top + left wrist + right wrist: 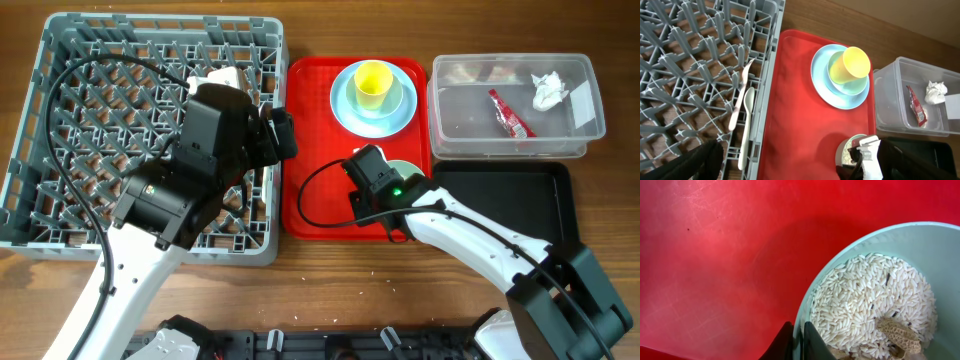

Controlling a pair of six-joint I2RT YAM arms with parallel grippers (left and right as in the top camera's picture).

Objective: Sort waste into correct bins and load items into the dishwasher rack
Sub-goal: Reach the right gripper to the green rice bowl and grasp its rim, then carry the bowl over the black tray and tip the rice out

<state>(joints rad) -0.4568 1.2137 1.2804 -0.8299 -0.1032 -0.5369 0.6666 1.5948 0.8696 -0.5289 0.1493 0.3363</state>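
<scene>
My right gripper is shut on the left rim of a pale bluish-green dish full of white rice crumbs. The dish sits on the red serving tray, under the gripper. My left gripper hangs open and empty over the right edge of the grey dishwasher rack. The white fork and spoon lie in the rack by that edge. A yellow cup stands in a pale green bowl on the light blue plate.
The clear tub at the back right holds the crumpled napkin and the red wrapper. The black tray lies in front of it, beside my right arm. A brown spongy scrap lies in the rice.
</scene>
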